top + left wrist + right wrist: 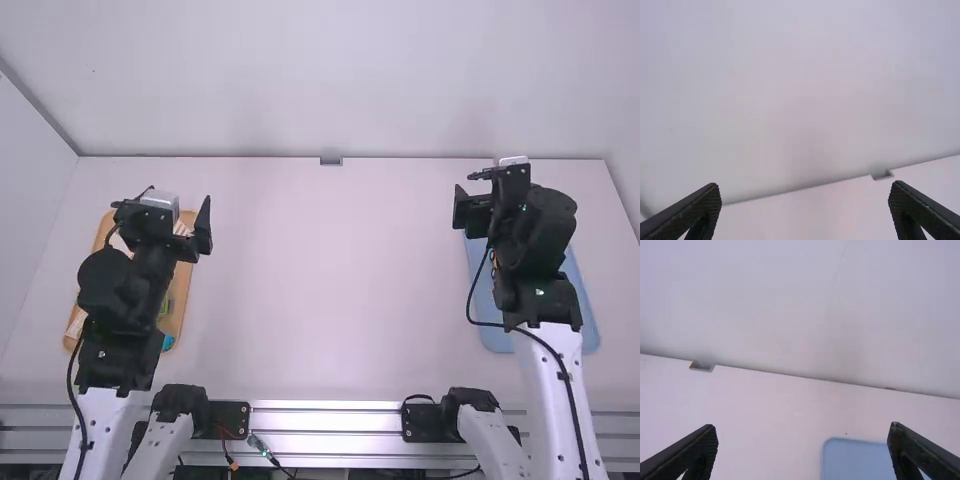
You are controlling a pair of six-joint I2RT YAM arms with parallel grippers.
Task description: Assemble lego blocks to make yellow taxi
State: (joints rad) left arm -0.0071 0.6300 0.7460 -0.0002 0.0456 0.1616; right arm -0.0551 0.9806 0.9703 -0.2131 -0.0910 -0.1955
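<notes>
lego bits [168, 342] = in the orange-tan tray [184, 290], approx 9 o'clock on the tabletop (12 = far edge, high view). mostly under l arm [115, 290], so count + shapes can't tell. visible: teal pc toward tray's near end, about 5 o'clock from tray mid; green bit [163, 308] just beyond it; white bits [181, 228] toward tray's far end. partly hidden, can't tell if any are joined.

l gripper [165, 214] over tray's far part, approx 10 o'clock on table. pincer wide, fingers well apart, per l wrist view.

opp side: blue tray [484, 290] at approx 3 o'clock, r arm [540, 300] across it. small orange-ish thing [493, 262] by the arm there, too hidden to ID. r gripper [497, 202] near tray's far end, approx 2 o'clock on table. pincer wide too, fingers well apart w/ part of blue tray seen past one of them, per r wrist view.

further out: white table [330, 280] betw the trays; small grey bracket [331, 161] at 12 o'clock on far edge, seen in both wrist views too. white wall [330, 80] behind. metal rails [325, 420] along 6 o'clock side, loose wires [262, 448] approx 7 o'clock. blk cable [545, 345] runs along r arm.
</notes>
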